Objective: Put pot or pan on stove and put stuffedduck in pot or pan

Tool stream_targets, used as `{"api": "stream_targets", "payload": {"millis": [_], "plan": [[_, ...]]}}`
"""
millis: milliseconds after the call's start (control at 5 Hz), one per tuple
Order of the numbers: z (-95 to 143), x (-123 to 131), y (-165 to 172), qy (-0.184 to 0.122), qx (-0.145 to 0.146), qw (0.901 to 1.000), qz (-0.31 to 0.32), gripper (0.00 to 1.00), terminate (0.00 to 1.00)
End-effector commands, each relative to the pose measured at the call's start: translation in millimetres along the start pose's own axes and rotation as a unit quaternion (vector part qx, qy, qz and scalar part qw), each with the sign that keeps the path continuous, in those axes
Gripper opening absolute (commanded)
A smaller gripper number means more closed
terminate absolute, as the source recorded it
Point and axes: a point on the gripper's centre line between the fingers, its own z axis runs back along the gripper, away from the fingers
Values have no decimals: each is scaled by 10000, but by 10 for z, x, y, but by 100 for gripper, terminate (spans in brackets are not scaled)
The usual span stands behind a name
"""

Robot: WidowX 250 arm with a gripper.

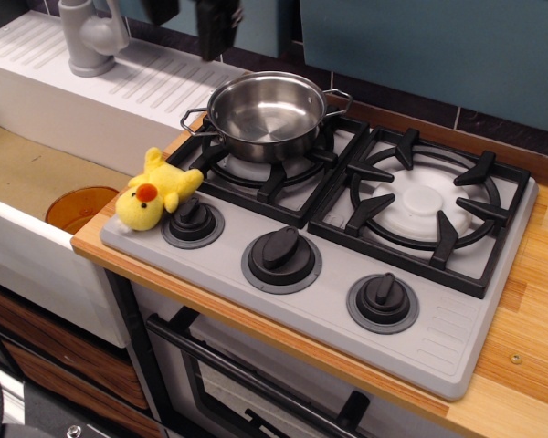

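1. Counter [530, 319]: pale wood-grain worktop, flat, carrying the cooktop; teal panels and dark tiles run along the back wall. No brand, label or lettering can be read on anything.
2. Sink [36, 173]: white basin with a ribbed drainboard, below and left of the jaws; a grey tap [91, 36] stands at its rear.
3. Stove [347, 301]: matte grey two-burner cooktop, black grates, white burner caps, three round black knobs along the front edge, below the jaws.
4. Pot [267, 114]: polished stainless steel, round, shallow, empty, two looped handles; seated on the left burner, below and just right of the jaws.
5. Gripper [190, 14]: two dark fingers at the top edge, partly cropped; jaws apart with a clear gap, holding nothing.
6. Dish [78, 208]: translucent orange, round, down in the sink, well below the jaws.
7. Stuffed duck [153, 193]: fuzzy yellow plush, orange-red beak, lying on the stove's front-left corner against the left knob, below the jaws, outside the pot.
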Motion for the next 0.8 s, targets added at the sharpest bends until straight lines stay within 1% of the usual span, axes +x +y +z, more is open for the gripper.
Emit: {"api": "stream_targets", "payload": {"millis": [0, 600], "plan": [[-44, -151, 59, -594, 317, 9976, 169, 100, 0], [-442, -436, 72, -790, 339, 9948, 553, 100, 0]]}}
